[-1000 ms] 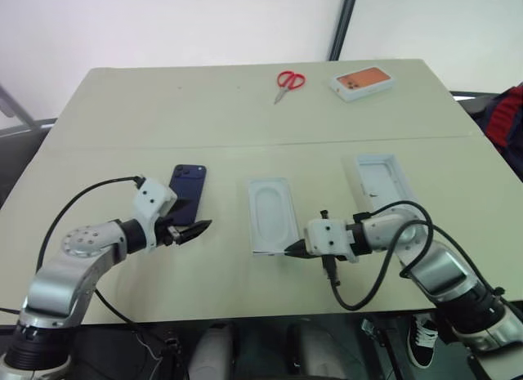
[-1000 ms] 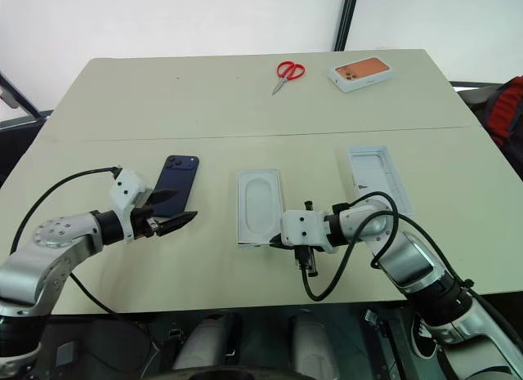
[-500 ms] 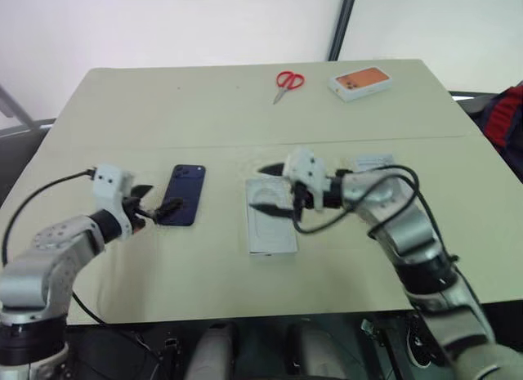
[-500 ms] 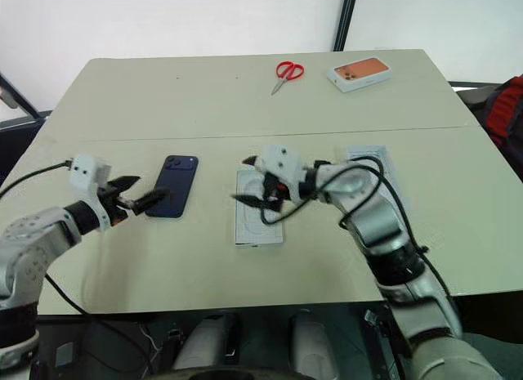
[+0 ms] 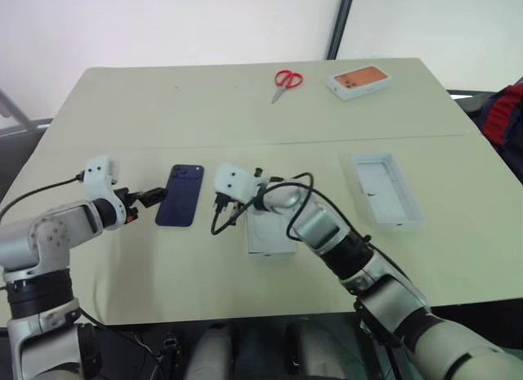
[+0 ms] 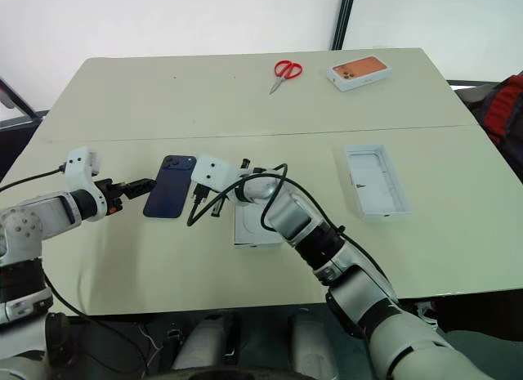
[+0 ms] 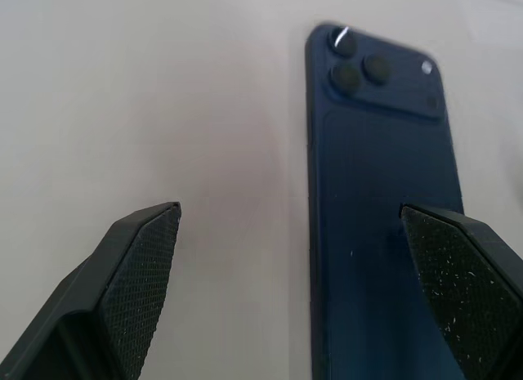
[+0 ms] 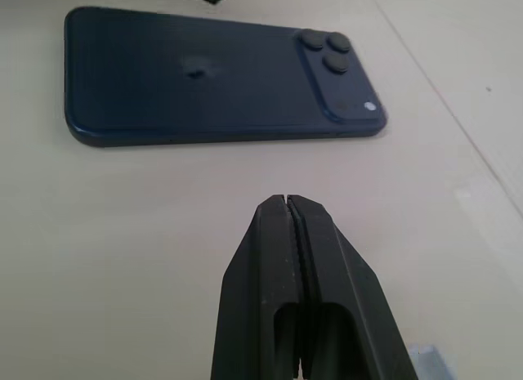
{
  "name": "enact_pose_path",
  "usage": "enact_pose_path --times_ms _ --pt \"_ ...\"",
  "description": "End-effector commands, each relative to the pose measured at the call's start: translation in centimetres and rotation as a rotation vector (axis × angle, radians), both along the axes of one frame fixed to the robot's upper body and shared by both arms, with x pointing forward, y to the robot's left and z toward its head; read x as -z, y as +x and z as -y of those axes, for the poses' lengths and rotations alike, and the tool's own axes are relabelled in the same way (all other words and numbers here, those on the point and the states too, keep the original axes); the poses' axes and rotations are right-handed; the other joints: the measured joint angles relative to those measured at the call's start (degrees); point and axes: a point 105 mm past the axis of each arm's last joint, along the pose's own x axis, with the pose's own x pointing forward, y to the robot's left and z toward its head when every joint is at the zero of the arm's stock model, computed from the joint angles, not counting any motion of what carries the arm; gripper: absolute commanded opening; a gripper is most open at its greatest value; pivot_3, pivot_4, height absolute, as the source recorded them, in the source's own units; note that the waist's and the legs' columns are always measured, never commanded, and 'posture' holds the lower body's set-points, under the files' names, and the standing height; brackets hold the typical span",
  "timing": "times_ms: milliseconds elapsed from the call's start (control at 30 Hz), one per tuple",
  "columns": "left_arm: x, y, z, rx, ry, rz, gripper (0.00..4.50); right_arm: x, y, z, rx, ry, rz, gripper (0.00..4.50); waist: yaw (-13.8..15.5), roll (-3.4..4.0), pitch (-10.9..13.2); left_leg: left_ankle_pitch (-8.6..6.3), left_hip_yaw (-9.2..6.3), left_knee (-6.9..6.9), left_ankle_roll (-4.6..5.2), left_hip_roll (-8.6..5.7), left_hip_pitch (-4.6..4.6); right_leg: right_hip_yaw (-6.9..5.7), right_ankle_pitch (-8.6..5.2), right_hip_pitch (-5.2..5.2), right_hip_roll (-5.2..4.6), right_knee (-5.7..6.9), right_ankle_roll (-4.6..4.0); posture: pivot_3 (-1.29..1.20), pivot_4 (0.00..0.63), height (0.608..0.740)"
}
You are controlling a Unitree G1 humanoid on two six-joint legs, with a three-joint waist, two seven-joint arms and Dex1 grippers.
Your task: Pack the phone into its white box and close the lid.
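Phone (image 5: 181, 195) lies flat and back-up on the beige table (image 5: 163, 110), its camera bump at the far end, between the two grippers. Left gripper (image 5: 149, 197) sits just beside the phone's left edge with its black fingers spread wide; in the left wrist view one finger (image 7: 135, 257) is over bare table and the other is over the phone's near end, so the gripper straddles that long edge without closing on it. Whether a fingertip actually touches the phone is hard to tell.

Right gripper (image 8: 290, 212) has its fingers pressed tight together and holds nothing. It points at the phone's right long edge from just beside it, with a strip of table between tip and phone.

Behind the right wrist the white box's base with an oval recess lies on the table, partly covered by the arm. Well to the right, the white box's lid lies open side up, apart from everything else. At the far side of the table are red scissors (image 5: 287, 80) and, near them, an orange-topped box (image 5: 359, 80).
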Motion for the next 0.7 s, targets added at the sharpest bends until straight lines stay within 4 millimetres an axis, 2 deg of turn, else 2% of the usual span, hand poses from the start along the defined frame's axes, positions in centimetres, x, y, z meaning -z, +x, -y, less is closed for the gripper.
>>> enact_pose_path --times_ms 33,200,267,467,700 --pt "0.3 -0.3 1.0 0.064 -0.022 -0.073 4.5 -0.8 -0.1 -1.9 -0.028 -0.003 0.06 0.05 -0.2 0.0 0.0 0.0 0.0 0.0 0.0 0.01 0.02 0.0 0.0 0.0 0.0 0.02 0.0 0.0 0.15 0.74" --pt "0.9 -1.2 3.7 0.181 -0.094 -0.155 4.5 0.3 0.0 -3.2 -0.028 -0.043 0.04 0.05 -0.1 -0.01 0.0 0.01 -0.03 -0.01 -0.01 0.01 0.02 0.01 0.0 0.02 -0.07 0.02 0.0 0.0 0.15 0.74" --pt "1.1 -1.3 4.0 0.192 -0.103 -0.17 4.5 0.4 0.0 -3.3 -0.029 -0.046 0.038 0.05 -0.1 0.0 0.0 0.01 -0.04 -0.02 -0.02 0.01 0.03 0.01 0.0 0.02 -0.06 0.02 0.0 0.0 0.15 0.74" --pt "1.6 -1.9 6.4 0.276 -0.151 -0.188 4.5 0.5 0.3 -3.1 -0.021 -0.046 0.039 0.05 0.2 0.01 -0.1 0.01 -0.03 -0.02 -0.02 0.01 0.05 0.02 0.0 0.03 -0.08 0.02 0.0 0.0 0.15 0.74" --pt "1.0 -1.6 8.0 0.299 -0.251 -0.158 4.5 0.5 0.4 -2.8 -0.023 -0.043 0.049 0.05 0.5 0.0 -0.1 0.01 -0.03 -0.01 -0.02 -0.03 0.06 0.02 0.0 0.07 -0.13 0.01 0.0 0.0 0.15 0.74"
